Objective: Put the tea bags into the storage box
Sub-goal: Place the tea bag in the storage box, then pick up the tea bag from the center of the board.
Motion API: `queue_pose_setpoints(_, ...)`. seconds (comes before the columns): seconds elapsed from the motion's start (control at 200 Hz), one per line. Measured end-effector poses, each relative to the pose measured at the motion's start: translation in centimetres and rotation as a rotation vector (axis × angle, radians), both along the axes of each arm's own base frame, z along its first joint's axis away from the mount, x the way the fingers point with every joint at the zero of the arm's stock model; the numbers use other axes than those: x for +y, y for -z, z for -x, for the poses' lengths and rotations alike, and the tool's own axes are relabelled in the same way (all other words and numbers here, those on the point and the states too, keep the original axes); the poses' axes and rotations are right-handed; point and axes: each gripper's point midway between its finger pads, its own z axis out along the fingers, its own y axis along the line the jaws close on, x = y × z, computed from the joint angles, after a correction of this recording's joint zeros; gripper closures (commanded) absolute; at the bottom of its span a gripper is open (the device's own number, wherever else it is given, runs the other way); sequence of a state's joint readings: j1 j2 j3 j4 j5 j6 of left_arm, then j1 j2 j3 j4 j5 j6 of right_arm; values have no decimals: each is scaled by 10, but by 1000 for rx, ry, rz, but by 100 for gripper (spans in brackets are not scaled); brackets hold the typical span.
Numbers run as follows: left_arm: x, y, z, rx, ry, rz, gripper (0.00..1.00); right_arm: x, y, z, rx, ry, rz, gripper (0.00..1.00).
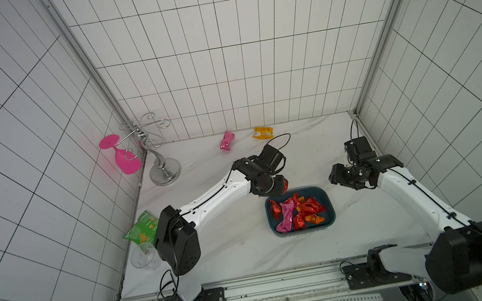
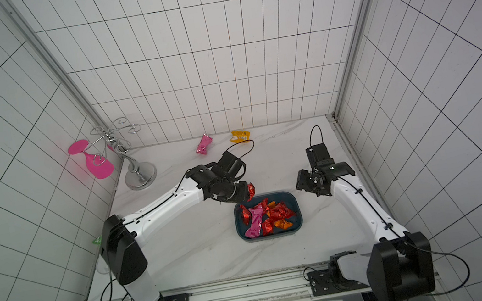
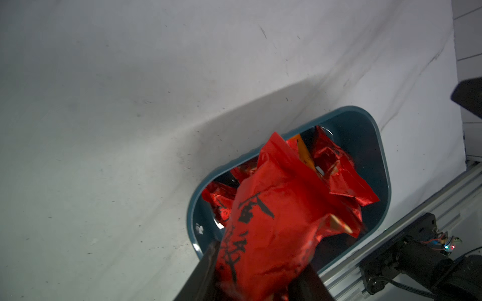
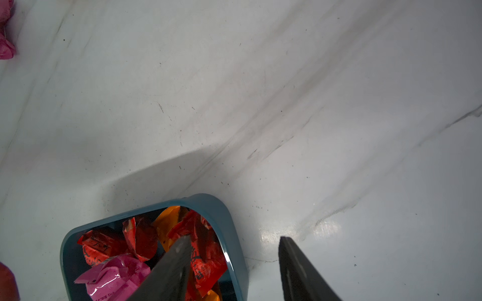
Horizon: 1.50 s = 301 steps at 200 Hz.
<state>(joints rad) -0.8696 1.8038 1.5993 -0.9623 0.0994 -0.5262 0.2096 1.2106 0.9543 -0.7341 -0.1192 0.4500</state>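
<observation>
Left gripper (image 3: 257,292) is clamped on a red tea bag (image 3: 273,221), jaws pinching one end. The sachet's long axis runs out from the jaws toward the storage box (image 1: 327,199), free end over the box's far-left corner; in both top views only its red tip shows past the gripper (image 1: 285,184). Left arm reaches from its near-left base diagonally far-right, wrist bent down at the box's far rim.

Storage box sits centre-right on the table (image 1: 233,252), long axis roughly left-right. Inside: several red tea bags (image 1: 310,206), a pink tea bag (image 1: 287,218) lying near-far along the left part, an orange tea bag (image 1: 314,219) near the near wall.

Outside the box, by the far wall: a second pink sachet (image 1: 227,140) and a yellow tea bag (image 1: 263,132), close together, well apart from the box.

Right gripper (image 4: 234,263) hovers just right of the box, jaws apart, nothing between them. Right arm angles up from the near-right base, wrist pointing left.

Off to the left: silver glass rack (image 1: 155,152) with a pink wine glass (image 1: 123,157) hanging from it, green snack bag (image 1: 142,230), clear plastic cup (image 1: 145,257). None of these are near the box.
</observation>
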Motion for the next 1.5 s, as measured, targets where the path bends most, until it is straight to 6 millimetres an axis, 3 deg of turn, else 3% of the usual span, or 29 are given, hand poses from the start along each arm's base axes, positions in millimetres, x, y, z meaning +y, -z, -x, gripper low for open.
queue_pose_setpoints(0.11, -19, 3, 29, 7, 74, -2, 59, -1, 4, 9, 5, 11, -14, 42)
queue_pose_setpoints(0.235, -27, 13, 52, 11, 126, -31, 59, 2, 2, 15, -11, 17, -51, 42)
queue_pose_setpoints(0.42, 3, 50, 70, 46, 114, -133, 58, 11, 1, 15, -18, 8, -107, 43)
queue_pose_setpoints(0.535, 14, 58, 70, 33, 103, -153, 51, 15, 1, 17, -15, -5, -109, 43)
queue_pose_setpoints(0.745, 8, 56, 62, -11, 89, -127, 29, 17, 0, 19, -13, -15, -109, 42)
queue_pose_setpoints(0.924, 11, 47, 51, -35, 50, -108, 24, 18, -1, 18, -12, -24, -102, 42)
queue_pose_setpoints(1.049, 33, 20, 21, -64, -52, -45, 22, 23, -6, 4, -9, -42, -95, 42)
queue_pose_setpoints(1.244, 98, -24, -75, -167, -301, 36, 21, 30, -16, -17, -26, -52, -96, 42)
queue_pose_setpoints(1.379, 133, -32, -139, -228, -411, 41, 21, 32, -17, -28, -20, -51, -95, 42)
queue_pose_setpoints(1.504, 150, -20, -197, -246, -473, 34, 20, 35, -15, -38, -10, -52, -91, 42)
